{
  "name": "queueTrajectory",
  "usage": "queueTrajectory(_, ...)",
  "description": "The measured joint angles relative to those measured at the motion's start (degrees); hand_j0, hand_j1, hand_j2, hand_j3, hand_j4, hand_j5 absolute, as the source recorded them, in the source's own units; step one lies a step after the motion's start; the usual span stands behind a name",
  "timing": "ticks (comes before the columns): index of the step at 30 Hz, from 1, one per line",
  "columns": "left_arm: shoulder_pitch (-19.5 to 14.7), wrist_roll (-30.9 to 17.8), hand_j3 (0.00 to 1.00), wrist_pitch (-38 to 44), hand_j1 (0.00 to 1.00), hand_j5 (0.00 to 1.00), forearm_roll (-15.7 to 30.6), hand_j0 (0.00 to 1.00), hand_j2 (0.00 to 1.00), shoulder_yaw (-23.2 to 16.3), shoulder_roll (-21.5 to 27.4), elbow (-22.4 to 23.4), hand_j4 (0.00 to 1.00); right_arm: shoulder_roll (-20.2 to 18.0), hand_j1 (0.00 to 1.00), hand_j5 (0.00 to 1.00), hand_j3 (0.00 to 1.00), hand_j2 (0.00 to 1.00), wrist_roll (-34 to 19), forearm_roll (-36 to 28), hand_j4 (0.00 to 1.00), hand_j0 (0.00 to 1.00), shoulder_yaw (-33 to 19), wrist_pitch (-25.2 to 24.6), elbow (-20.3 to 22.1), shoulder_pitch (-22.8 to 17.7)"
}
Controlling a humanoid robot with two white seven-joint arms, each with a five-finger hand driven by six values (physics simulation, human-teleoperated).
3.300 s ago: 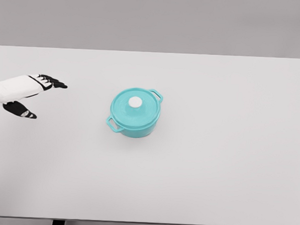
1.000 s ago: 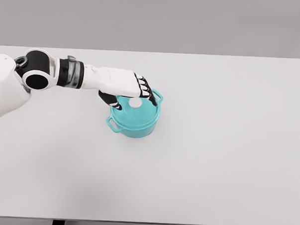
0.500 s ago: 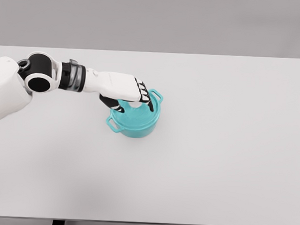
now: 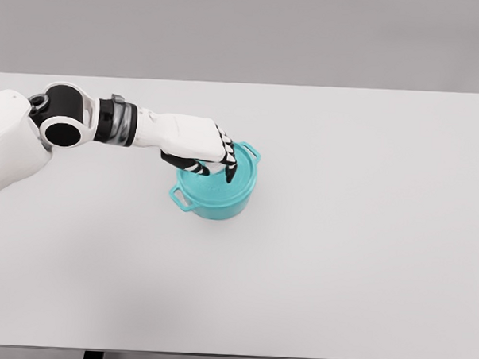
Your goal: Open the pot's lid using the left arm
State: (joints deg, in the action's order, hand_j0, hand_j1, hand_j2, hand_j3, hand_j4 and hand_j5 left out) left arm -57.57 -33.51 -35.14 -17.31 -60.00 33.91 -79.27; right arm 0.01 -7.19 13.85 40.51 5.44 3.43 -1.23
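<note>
— What do we have, from the near side to the far side?

— Nearest is bare table [image 4: 298, 293]. Further back, left of the middle, stands the teal pot [image 4: 215, 196], its lid [image 4: 211, 186] on it. Above it is our left hand [image 4: 205, 150]; its fingers [image 4: 229, 169] curl down over the lid's centre, where the knob is hidden. We cannot tell if they really grip it.

— How do we do this step well?

— We judge we must pinch the knob firmly, then lift straight up, so the pot does not slide or tip.
</note>
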Motion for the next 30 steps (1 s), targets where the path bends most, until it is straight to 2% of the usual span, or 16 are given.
queueTrajectory(5, -0.2, 0.0, 0.41, 0.0, 0.41, 0.41, -0.3, 0.41, 0.41, 0.0, 0.1, 0.0, 0.41, 0.0, 1.0, 1.0, 1.0, 1.0, 0.0, 0.0, 1.0, 1.0, 0.0, 0.0, 0.0, 0.0)
queueTrajectory(13, -1.1, 0.0, 0.41, 0.0, 0.41, 0.41, -0.3, 0.41, 0.41, 0.1, 1.0, -0.1, 0.41, 0.0, 1.0, 1.0, 1.0, 1.0, 0.0, 0.0, 1.0, 1.0, 0.0, 0.0, 0.0, 0.0)
queueTrajectory(22, -4.0, 0.0, 0.41, 0.0, 0.41, 0.41, 0.1, 0.41, 0.41, 0.7, 7.5, -0.1, 0.41, 0.0, 1.0, 1.0, 1.0, 1.0, 0.0, 0.0, 1.0, 1.0, 0.0, 0.0, 0.0, 0.0)
queueTrajectory(26, -4.1, 0.0, 0.42, 0.0, 0.42, 0.42, -0.2, 0.42, 0.42, 0.9, 11.2, 0.2, 0.42, 0.0, 1.0, 1.0, 1.0, 1.0, 0.0, 0.0, 1.0, 1.0, 0.0, 0.0, 0.0, 0.0)
queueTrajectory(30, -4.0, 0.0, 0.42, 0.0, 0.42, 0.42, -2.2, 0.42, 0.42, 0.9, 12.8, 3.7, 0.42, 0.0, 1.0, 1.0, 1.0, 1.0, 0.0, 0.0, 1.0, 1.0, 0.0, 0.0, 0.0, 0.0)
